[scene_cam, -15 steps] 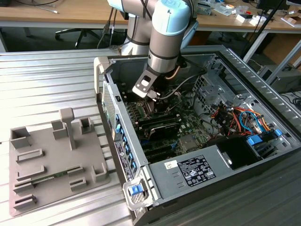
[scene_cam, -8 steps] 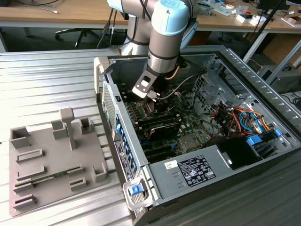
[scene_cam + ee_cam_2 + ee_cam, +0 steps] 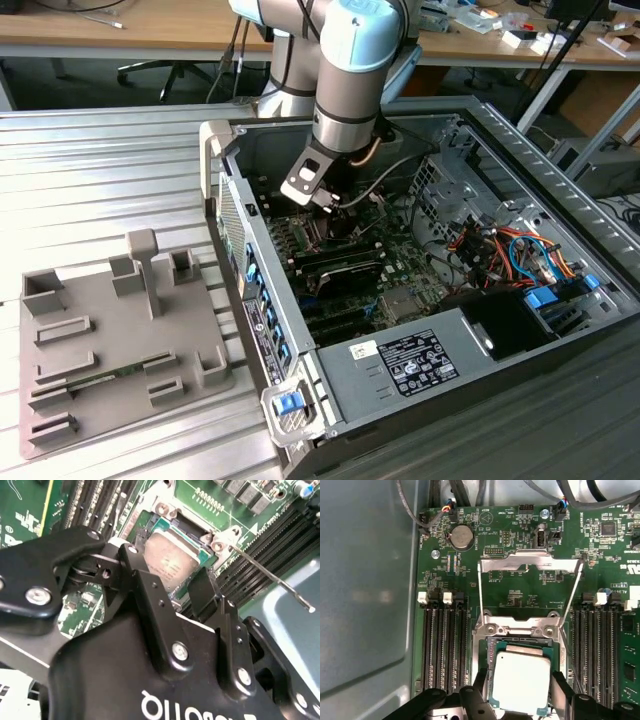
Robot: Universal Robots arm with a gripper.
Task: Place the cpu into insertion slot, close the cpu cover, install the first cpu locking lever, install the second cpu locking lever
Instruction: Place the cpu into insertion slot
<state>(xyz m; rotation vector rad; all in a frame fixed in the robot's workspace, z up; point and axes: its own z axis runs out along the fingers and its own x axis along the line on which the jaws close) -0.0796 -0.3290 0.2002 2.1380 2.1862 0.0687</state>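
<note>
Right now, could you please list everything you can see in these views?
computer case: one, dark grey, open on the table.
fixture tray: one, grey, at the exterior view's left of the case.
motherboard: one, green, inside the case.
insertion slot: one, silver-rimmed, on the motherboard.
memory slots: several, black, flanking the insertion slot.
cpu: one, silver-grey, in the insertion slot.
cpu cover: one, silver, raised open.
robot arm: one, silver and blue, reaching into the case.
gripper: one, black, at the cpu.

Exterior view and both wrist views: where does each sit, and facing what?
Exterior view: off the arm, looking down into the computer case; arm shows.
First wrist view: on the arm, facing the cpu; end effector shows.
Second wrist view: on the arm, behind the end effector, facing the cpu.
Shared: cpu, end effector.
</note>
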